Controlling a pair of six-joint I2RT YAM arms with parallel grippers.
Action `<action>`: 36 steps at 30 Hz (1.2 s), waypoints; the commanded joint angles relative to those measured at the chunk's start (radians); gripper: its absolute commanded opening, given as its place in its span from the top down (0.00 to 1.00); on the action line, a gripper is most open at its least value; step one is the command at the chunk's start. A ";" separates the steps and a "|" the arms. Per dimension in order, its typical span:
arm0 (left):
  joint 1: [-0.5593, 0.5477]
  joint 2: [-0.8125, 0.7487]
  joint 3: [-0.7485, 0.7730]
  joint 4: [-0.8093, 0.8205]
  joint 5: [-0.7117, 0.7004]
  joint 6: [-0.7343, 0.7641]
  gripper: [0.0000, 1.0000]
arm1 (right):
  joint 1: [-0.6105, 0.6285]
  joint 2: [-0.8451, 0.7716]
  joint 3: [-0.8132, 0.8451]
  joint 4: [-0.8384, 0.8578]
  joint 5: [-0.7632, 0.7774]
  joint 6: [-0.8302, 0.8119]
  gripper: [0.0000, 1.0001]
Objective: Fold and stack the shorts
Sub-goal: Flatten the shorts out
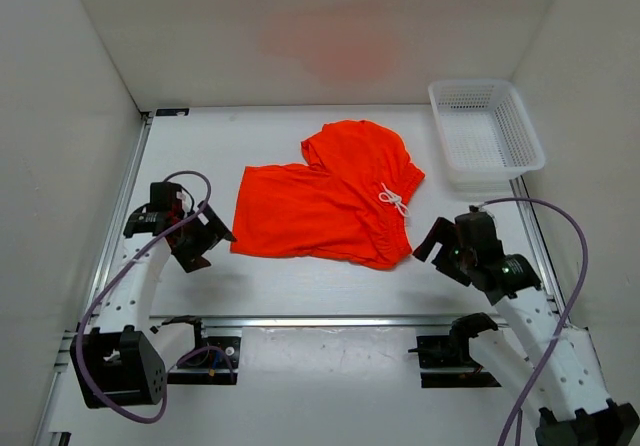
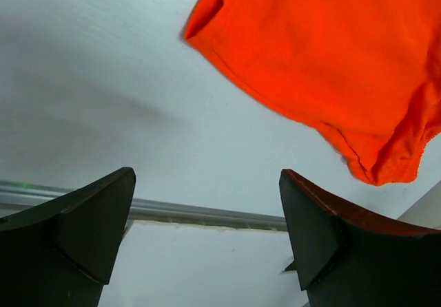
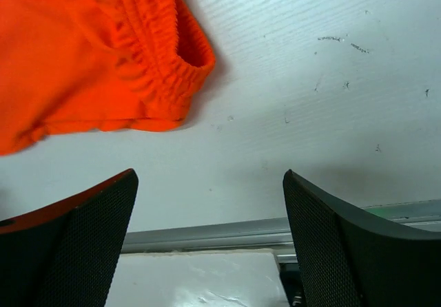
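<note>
The bright orange-red shorts lie spread flat in the middle of the white table, waistband and white drawstring toward the right. My left gripper is open and empty just left of the shorts' left leg hem; that hem shows in the left wrist view. My right gripper is open and empty just right of the waistband, whose gathered corner shows in the right wrist view. Neither gripper touches the fabric.
A white plastic mesh basket stands at the back right corner. A metal rail runs along the table's near edge, also seen in both wrist views. White walls close in the left, back and right.
</note>
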 commanded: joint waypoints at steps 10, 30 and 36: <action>-0.021 0.166 0.026 0.120 -0.040 -0.057 0.00 | -0.006 0.211 -0.104 0.319 -0.231 0.303 0.11; -0.143 0.690 0.241 0.245 -0.111 -0.088 0.90 | -0.037 0.666 0.031 0.525 -0.144 0.208 0.83; -0.084 0.732 0.605 0.128 -0.112 -0.055 0.90 | -0.109 0.859 0.460 0.408 -0.161 0.038 1.00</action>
